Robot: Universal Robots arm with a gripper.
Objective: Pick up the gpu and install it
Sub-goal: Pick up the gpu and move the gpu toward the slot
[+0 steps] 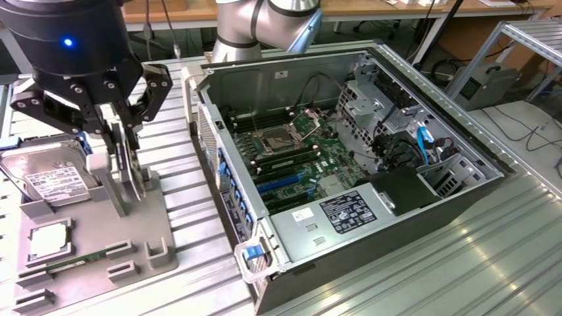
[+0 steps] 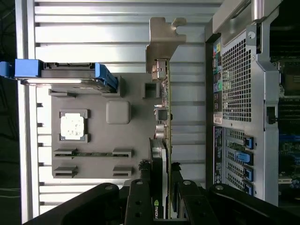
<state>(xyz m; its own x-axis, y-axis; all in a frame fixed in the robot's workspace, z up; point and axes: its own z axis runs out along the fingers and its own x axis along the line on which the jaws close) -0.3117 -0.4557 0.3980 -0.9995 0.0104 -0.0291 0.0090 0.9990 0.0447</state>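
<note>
While the gripper point(image 1: 127, 187) sits low over the grey fixture tray point(image 1: 158, 224), its fingers are clenched on the gpu point(image 2: 163, 117); card stands on edge along the tray side nearest the open computer case point(image 1: 369, 263), silver bracket point(image 2: 159, 47) at the end away from the fingers

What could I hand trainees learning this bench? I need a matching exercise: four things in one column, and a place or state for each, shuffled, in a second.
Things
1. thin black gpu with a silver bracket
2. silver labelled hard drive
3. narrow green RAM stick
4. black computer case

Places or states
A. side open, motherboard showing
B. lying in a narrow slot of the grey holder tray
C. standing on edge, clamped in the gripper
D. fitted with blue rails, at one end of the tray

Pairs: 1-C, 2-D, 3-B, 4-A.
</note>
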